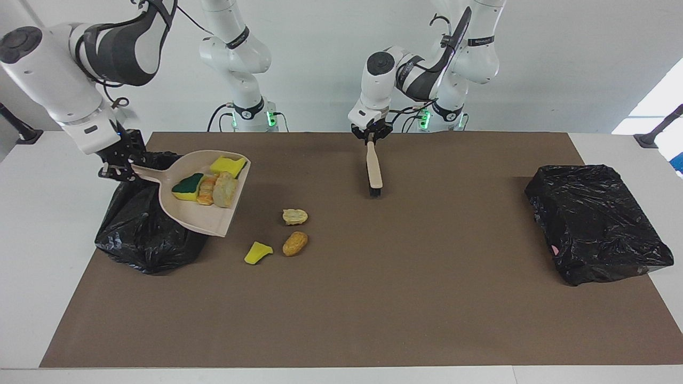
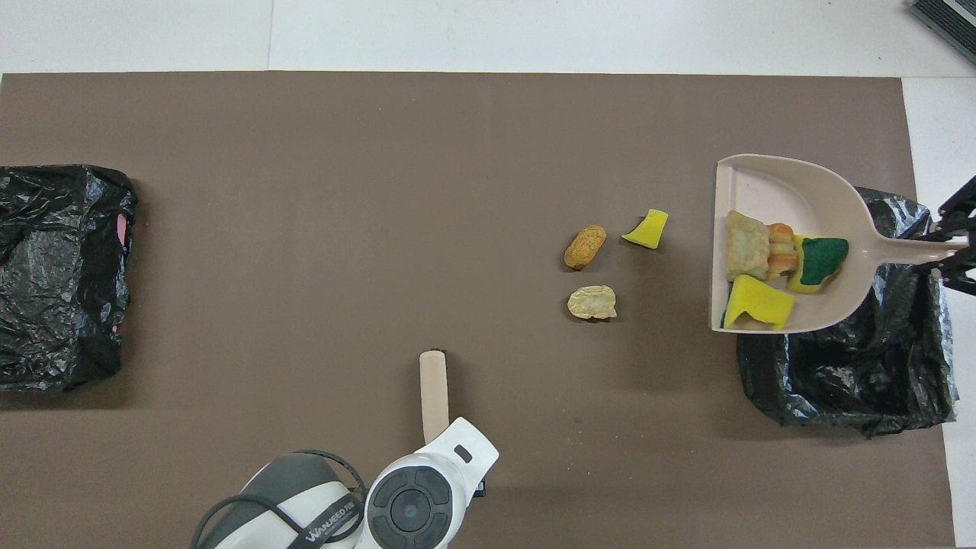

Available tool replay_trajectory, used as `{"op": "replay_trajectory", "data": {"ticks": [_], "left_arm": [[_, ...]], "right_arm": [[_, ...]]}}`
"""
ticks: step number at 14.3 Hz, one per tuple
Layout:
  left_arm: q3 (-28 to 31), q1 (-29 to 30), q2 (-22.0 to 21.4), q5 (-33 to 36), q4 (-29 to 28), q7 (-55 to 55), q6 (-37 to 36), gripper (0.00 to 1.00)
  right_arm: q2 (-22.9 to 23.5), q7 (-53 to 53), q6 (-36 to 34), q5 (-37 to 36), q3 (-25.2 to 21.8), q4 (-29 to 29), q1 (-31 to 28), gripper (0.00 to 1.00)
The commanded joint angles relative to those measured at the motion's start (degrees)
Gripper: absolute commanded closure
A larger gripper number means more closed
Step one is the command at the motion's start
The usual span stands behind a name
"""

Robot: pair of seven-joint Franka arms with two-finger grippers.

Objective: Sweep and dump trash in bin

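Observation:
My right gripper [image 1: 120, 165] [image 2: 949, 248] is shut on the handle of the beige dustpan [image 1: 187, 213] [image 2: 785, 191] and holds it raised over the black-bagged bin [image 1: 139, 234] [image 2: 854, 381]. In the pan lie a green-topped sponge [image 1: 188, 186] [image 2: 820, 261], a yellow sponge [image 1: 228, 165] [image 2: 756, 303] and two bread lumps [image 1: 225, 190] [image 2: 747, 245]. On the mat beside the pan lie a yellow wedge [image 1: 258, 252] [image 2: 646, 229] and two tan lumps [image 1: 295, 243] [image 2: 585, 247], [image 1: 295, 216] [image 2: 592, 303]. My left gripper [image 1: 370, 136] is shut on the beige brush [image 1: 374, 168] [image 2: 434, 389], which hangs bristles down at the mat's near edge.
A second black bag-covered box [image 1: 592, 224] [image 2: 53, 274] stands at the left arm's end of the brown mat [image 1: 400, 298] [image 2: 305, 191]. In the overhead view my left arm's wrist covers the gripper.

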Motion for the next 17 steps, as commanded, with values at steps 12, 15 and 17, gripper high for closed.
{"op": "replay_trajectory", "data": {"ticks": [12, 15, 17], "left_arm": [[1.51, 4.07, 1.53, -0.45, 2.10, 0.60, 1.61, 0.00], [1.60, 10.66, 0.83, 0.17, 4.65, 2.43, 1.35, 0.00], [1.60, 15.14, 0.83, 2.53, 6.32, 3.32, 0.47, 0.00]], "right_arm": [[-5.70, -0.98, 8.66, -28.15, 0.76, -8.47, -8.94, 1.00], [-6.67, 2.10, 8.66, -32.01, 0.94, -10.32, -7.98, 1.00], [-6.67, 4.12, 8.31, -33.78, 0.94, -10.41, -6.49, 1.00]]}}
